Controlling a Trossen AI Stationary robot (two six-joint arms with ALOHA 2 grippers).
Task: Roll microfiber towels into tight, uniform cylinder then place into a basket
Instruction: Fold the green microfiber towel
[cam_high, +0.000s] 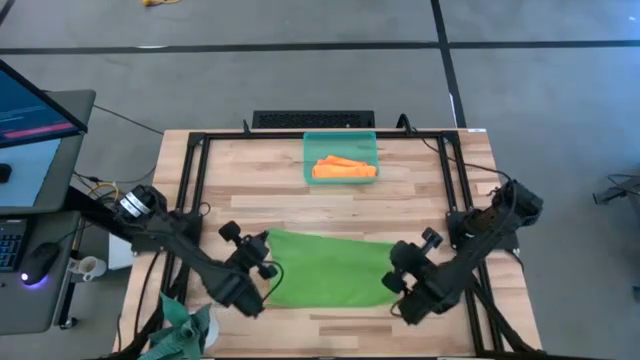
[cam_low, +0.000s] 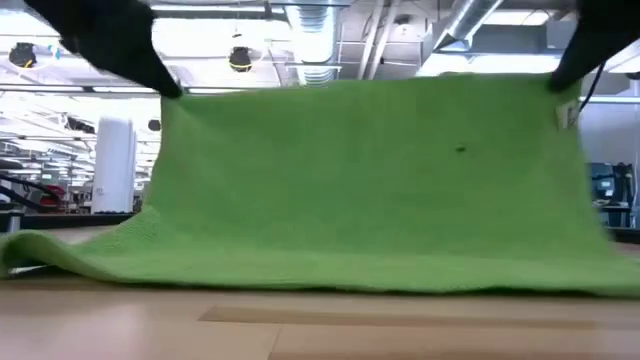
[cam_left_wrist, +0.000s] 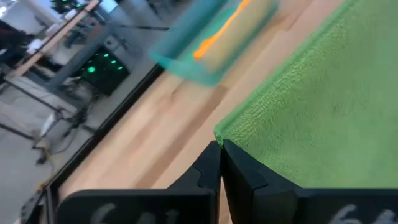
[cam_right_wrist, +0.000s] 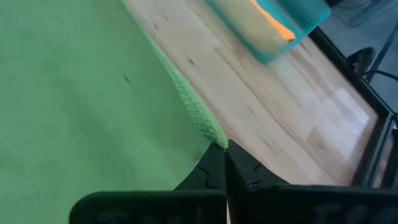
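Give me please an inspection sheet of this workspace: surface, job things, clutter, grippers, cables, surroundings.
Surface: wooden table inside a black frame.
Job things: green towel spread at the near side, its far edge lifted by two corners; orange towel lies in the basket at the far side.
Clutter: dark teal cloth at the near left corner.
Grippers: left gripper shut on the green towel's corner; right gripper shut on the other corner.
Cables: cables left of the table, more by the right frame.
Surroundings: monitor, mouse and keyboard on a side desk at left; grey floor; a hall with ceiling ducts in the low view.
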